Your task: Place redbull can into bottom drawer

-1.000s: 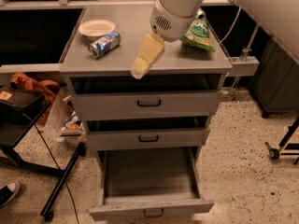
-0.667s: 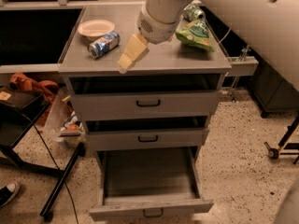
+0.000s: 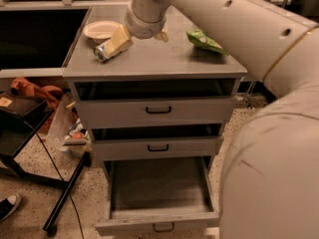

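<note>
The redbull can (image 3: 102,52) lies on its side on the grey cabinet top, at the left, next to a white bowl. My gripper (image 3: 135,41) hangs over the cabinet top just right of the can. It is open and holds nothing; one cream finger (image 3: 119,40) reaches down to the can's right end and covers part of it, and the other finger peeks out further right. The bottom drawer (image 3: 157,222) is pulled out and open, and nothing shows inside it. The two shallower drawers above are slightly open.
A white bowl (image 3: 101,30) sits behind the can. A green snack bag (image 3: 206,40) lies at the right of the cabinet top (image 3: 154,63). My arm fills the right side of the view. A dark stand, cables and bags lie on the floor at left.
My gripper has moved left and down across the cabinet top, from near the green bag to the can. The view has not moved.
</note>
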{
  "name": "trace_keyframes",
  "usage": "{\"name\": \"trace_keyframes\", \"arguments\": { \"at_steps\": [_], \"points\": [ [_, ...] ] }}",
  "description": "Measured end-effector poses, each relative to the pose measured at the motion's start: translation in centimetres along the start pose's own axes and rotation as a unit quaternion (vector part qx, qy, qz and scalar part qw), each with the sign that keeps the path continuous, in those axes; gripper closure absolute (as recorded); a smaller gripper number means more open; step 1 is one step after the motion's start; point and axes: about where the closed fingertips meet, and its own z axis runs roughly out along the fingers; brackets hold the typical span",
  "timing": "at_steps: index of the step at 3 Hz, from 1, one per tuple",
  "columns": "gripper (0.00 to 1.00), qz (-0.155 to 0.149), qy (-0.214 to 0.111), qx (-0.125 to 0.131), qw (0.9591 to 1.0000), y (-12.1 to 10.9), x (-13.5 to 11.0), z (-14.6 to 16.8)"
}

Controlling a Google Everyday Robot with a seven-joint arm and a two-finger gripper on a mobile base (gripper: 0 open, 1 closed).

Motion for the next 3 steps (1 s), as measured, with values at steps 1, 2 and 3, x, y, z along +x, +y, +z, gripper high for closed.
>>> {"name": "trace_keyframes", "arguments": {
  "at_steps": [1,2,3],
  "points": [
    [0.00,0.038,0.001,-0.002,0.9993,0.31,-0.07,0.19],
    [0.00,0.038,0.001,-0.001,0.9993,0.32,-0.07,0.20],
    [0.00,0.058,0.009,0.006,0.9983,0.44,-0.69,0.95]
  ]
}}
